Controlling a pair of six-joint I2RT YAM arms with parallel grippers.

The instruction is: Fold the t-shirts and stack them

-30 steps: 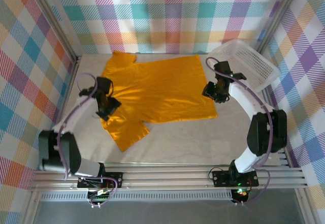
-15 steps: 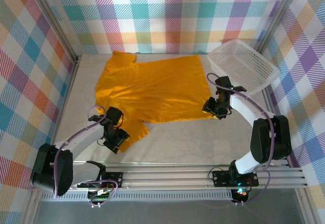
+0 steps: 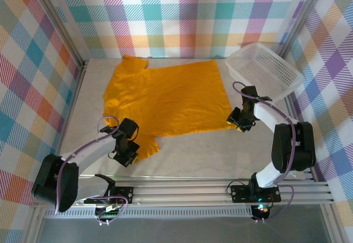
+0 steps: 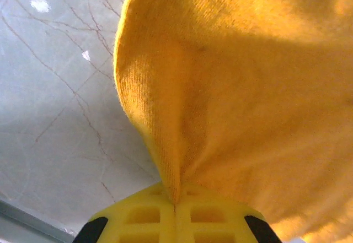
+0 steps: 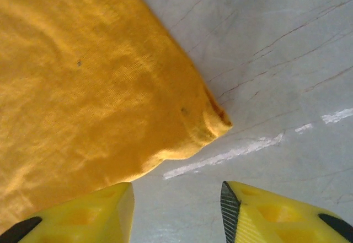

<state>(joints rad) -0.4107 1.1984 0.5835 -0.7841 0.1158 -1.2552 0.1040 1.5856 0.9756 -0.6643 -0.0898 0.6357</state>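
Note:
An orange-yellow t-shirt [image 3: 171, 97] lies spread flat on the grey table, collar to the left and hem to the right. My left gripper [image 3: 128, 154] is at the shirt's near sleeve and shut on a pinched fold of it. In the left wrist view the cloth [image 4: 237, 88] rises from the closed yellow jaws of the left gripper [image 4: 175, 207]. My right gripper [image 3: 241, 122] hangs open at the shirt's near right hem corner. In the right wrist view that corner [image 5: 212, 122] lies just ahead of the right gripper [image 5: 176, 190], which has bare table between its fingers.
A white mesh basket [image 3: 265, 69] rests tilted in the far right corner, close behind the right arm. Checked cloth walls enclose the table on three sides. An aluminium rail [image 3: 182, 190] runs along the near edge. A white scuff mark [image 5: 220, 157] lies near the hem corner.
My left gripper came down from the shirt's left side to the near sleeve and shut on it. My right gripper shifted right and nearer, to the hem corner, still open.

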